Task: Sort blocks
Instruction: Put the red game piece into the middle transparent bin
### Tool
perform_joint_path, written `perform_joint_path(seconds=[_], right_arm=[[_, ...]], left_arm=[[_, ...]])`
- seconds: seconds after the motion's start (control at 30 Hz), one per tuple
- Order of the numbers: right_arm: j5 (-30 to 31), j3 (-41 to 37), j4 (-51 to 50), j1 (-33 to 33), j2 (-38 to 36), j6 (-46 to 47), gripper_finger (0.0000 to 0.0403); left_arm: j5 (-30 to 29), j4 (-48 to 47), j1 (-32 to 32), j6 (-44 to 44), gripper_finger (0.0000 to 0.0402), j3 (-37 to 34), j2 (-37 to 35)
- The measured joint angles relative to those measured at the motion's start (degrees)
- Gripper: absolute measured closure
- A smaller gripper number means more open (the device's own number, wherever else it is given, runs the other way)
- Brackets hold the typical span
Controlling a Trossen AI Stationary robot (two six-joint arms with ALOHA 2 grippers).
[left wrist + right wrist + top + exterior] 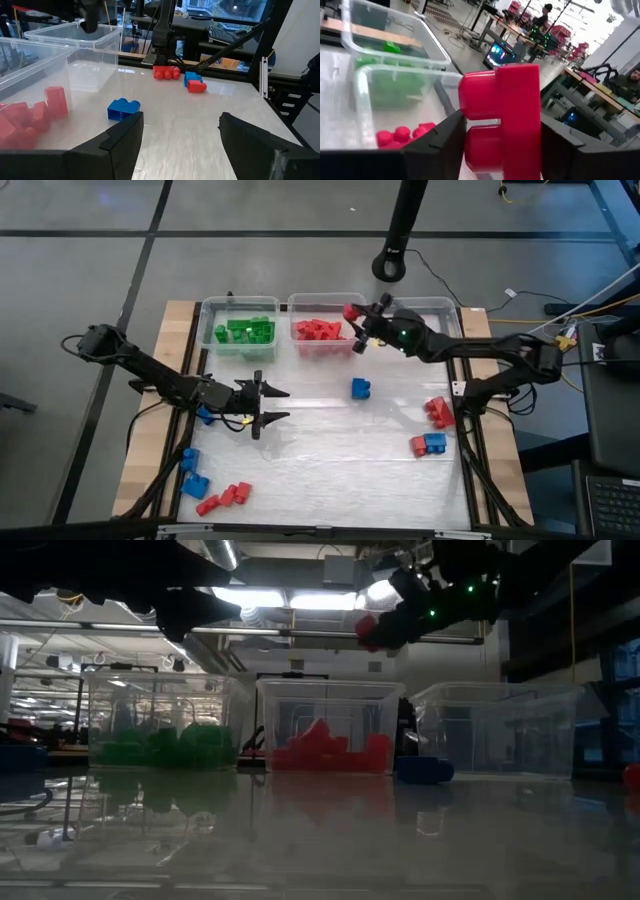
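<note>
A: Red block sits between the right gripper's fingers, over the middle bin at the table's far edge.

B: Handling?

A: My read: light, rigid, hard plastic. Smooth sides, so likely slippery. Best held across the flat faces, not the studs. Won't break if dropped.

B: Looks?

A: Glossy red, round studs facing out, much smaller than the bin. The bin holds only red blocks.

B: Jaws?

A: Right is opening, letting go of the red block. Left gripper is spread and empty, at mid-table toward the left edge.

B: Rest?

A: Green blocks in the left bin. Loose blue block mid-table.
</note>
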Motion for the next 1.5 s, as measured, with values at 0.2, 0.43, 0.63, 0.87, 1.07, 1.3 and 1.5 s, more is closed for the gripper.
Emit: perform_joint_path(seconds=[0.2,0.43,0.63,0.87,1.07,1.3,1.5], right_arm=[[-0.9,0.0,-0.92,-0.51,1.25,1.7,0.0137],[-5.17,0.0,-6.78,-0.45,-2.74,1.67,0.0066],[-9.06,3.2,-29.11,2.83,-14.62,2.76,0.0063],[-10.15,10.75,-65.08,13.71,-23.16,13.37,0.008],[-10.22,11.52,-85.3,23.64,-23.71,33.08,0.0088],[-10.37,11.47,-98.36,32.01,-19.44,48.34,0.0089],[-10.63,11.47,-99.41,34.97,-12.3,53.98,0.0089]], left_arm=[[0.0,-0.04,0.0,-0.35,0.0156,0.0,0.0],[0.02,-0.24,0.0,-1.53,0.0156,0.0,0.0],[0.02,-0.89,0.0,-1.53,0.0156,0.0,-0.02],[0.02,-0.79,0.0,-1.53,0.0156,0.0,-0.02],[0.02,-0.55,0.0,-1.53,0.0156,0.0,-0.02],[0.02,-0.46,0.0,-1.53,0.0156,0.0,-0.04],[0.02,-0.46,0.0,-1.53,0.0156,-0.02,-0.04]])
